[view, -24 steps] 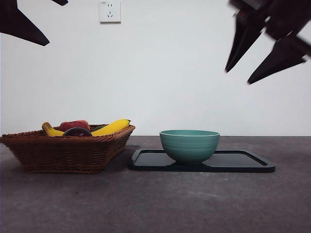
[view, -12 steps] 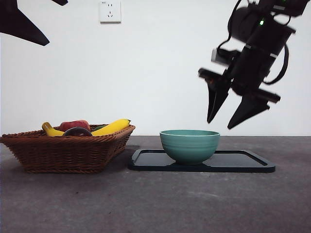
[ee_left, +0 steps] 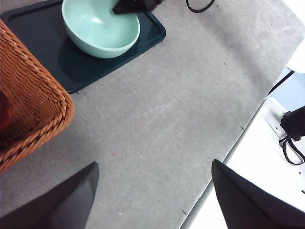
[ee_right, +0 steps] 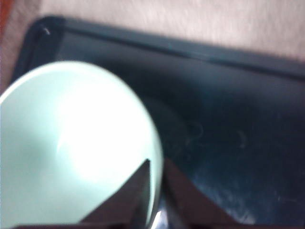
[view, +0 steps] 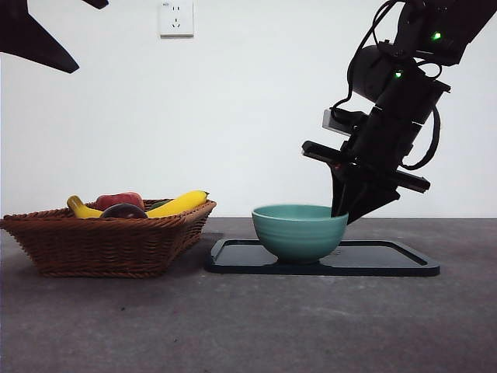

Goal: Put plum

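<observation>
The plum (view: 123, 210) lies dark and glossy in the wicker basket (view: 109, 242), between a banana and a red fruit. A teal bowl (view: 300, 231) stands on the black tray (view: 388, 262). My right gripper (view: 346, 213) has come down onto the bowl's right rim. In the right wrist view my right gripper (ee_right: 156, 165) has one jaw inside the bowl (ee_right: 71, 143) and one outside, pinched on the rim. My left gripper (ee_left: 152, 200) hangs open high over the table, holding nothing, and shows as a black tip (view: 35, 35) at the top left.
Yellow bananas (view: 177, 204) and a red fruit (view: 118, 200) share the basket (ee_left: 28, 95). The bowl (ee_left: 100, 28) and tray (ee_left: 47, 57) sit right of the basket. The table's edge (ee_left: 224, 162) runs beside a white surface with cables.
The right arm dropped from the top right down to the bowl's rim and its jaws closed together. The bowl shifted slightly left. The left arm stayed still.
</observation>
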Available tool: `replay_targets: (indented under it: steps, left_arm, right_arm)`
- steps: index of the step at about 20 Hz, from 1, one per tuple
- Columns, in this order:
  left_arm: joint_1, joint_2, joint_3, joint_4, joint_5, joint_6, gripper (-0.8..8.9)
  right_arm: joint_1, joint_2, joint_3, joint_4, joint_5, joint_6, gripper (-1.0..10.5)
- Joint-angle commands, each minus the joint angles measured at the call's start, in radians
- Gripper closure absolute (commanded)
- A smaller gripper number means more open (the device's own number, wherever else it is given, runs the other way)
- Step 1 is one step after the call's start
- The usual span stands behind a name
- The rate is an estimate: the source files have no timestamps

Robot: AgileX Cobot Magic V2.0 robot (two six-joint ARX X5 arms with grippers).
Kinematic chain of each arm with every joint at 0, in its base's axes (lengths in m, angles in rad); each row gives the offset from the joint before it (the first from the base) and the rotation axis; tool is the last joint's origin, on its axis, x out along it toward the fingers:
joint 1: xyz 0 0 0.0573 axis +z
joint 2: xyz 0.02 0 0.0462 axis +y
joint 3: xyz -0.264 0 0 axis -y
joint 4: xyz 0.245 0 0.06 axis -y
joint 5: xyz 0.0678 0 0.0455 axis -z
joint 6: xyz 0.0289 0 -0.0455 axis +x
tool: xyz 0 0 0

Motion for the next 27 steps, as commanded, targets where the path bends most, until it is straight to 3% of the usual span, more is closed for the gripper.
replay_targets:
  steps: [1,8,17,23,27]
  left_arm:
    - [-0.005,0.005,0.019,0.001,0.009,0.012,4.40]
    - [-0.005,0.005,0.019,0.000,0.009,0.012,4.40]
    - [-0.005,0.005,0.019,0.000,0.009,0.012,4.39]
    - [-0.005,0.005,0.019,0.000,0.009,0.012,4.39]
    - [-0.005,0.005,0.019,0.000,0.009,0.012,4.39]
  right_arm:
    - [0.004,0.018,0.023,0.014,0.006,-0.011,9.4]
    - [0.006,-0.069,0.094,-0.062,0.003,-0.013,9.4]
    - [0.065,-0.395,0.084,-0.344,0.002,-0.091,9.4]
    - [0.162,-0.583,-0.112,-0.336,0.051,-0.086,9.4]
    - [0.215,-0.609,-0.266,-0.271,0.051,-0.057,9.4]
